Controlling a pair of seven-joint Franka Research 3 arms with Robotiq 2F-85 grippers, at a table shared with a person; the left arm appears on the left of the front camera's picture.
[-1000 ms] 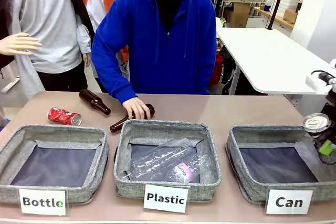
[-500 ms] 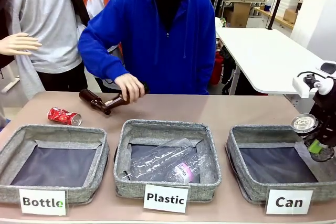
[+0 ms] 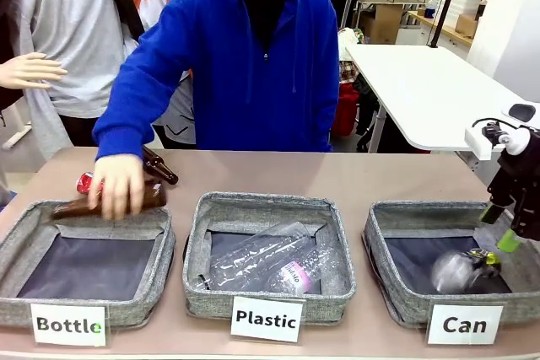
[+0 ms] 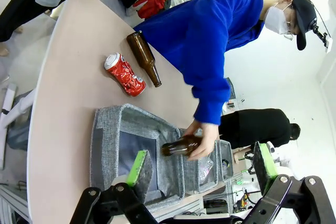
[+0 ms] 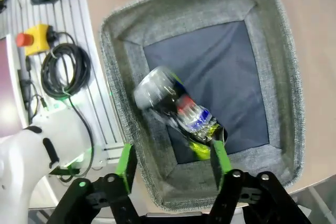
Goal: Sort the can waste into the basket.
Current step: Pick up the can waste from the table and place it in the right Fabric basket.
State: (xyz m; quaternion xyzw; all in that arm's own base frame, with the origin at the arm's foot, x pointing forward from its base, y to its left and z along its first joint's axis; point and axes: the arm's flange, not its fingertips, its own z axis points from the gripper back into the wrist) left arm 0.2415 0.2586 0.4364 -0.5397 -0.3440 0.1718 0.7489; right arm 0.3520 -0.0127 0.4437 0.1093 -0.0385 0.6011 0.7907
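Grey fabric basket (image 3: pixel 377 246) at lower right is bearing a white label (image 3: pixel 465 325) reading "Can". Right gripper (image 3: pixel 499 227) is hanging above it, jaws apart; left gripper (image 4: pixel 202 163) is gaping too. Within the basket's walls the dark can (image 3: pixel 460 271) is showing blurred, its markings unreadable. Red can (image 3: pixel 84 181) is lying at upper left, half hidden behind the person's hand (image 3: pixel 118 187).

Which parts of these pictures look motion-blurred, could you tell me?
Front view: the dark can in the Can basket is smeared, the person's hand slightly soft. Right wrist view: the same can is streaked, the basket weave sharp. Left wrist view: sharp, but the table edge bows.
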